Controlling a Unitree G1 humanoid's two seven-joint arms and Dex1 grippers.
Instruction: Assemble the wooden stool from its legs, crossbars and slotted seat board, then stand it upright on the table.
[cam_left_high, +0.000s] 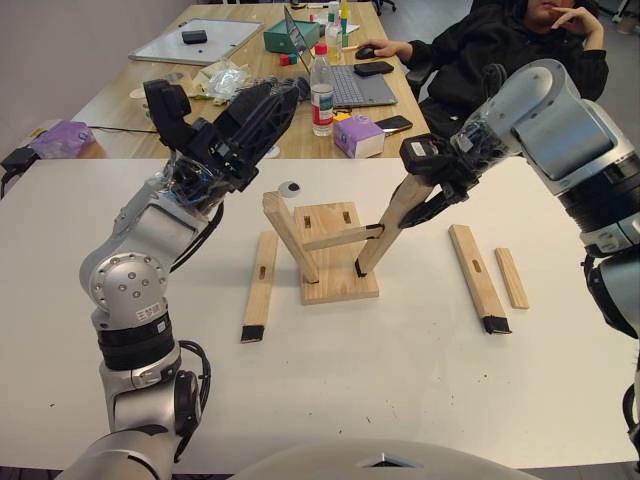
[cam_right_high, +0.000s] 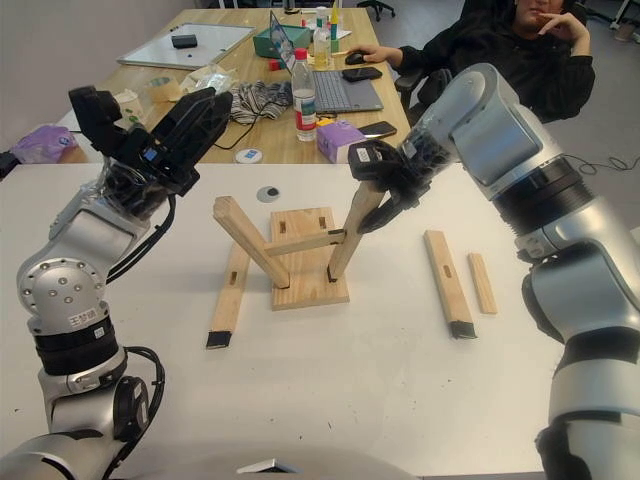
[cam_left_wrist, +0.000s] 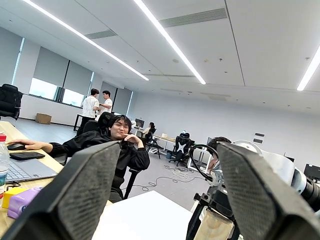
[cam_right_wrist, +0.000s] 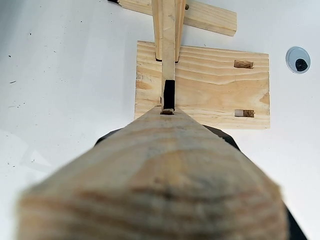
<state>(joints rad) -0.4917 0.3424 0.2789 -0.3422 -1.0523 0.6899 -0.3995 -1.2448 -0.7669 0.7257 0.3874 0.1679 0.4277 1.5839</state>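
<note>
Tilted leg (cam_left_high: 386, 233), clamped in right pincer (cam_left_high: 424, 197), stands on seat board (cam_left_high: 338, 284).

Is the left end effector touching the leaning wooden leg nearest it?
Apart. In the right eye view the open left end effector hangs above the leg, with table showing between them.

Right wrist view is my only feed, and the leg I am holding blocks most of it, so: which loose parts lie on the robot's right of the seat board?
Observer: Two lie flat on the table beyond your held leg: a slotted leg and, farther right, a short crossbar.
Operator: Could the other arm fetch one?
Observer: The left gripper is open and empty, raised above the table on the seat board's left.
</note>
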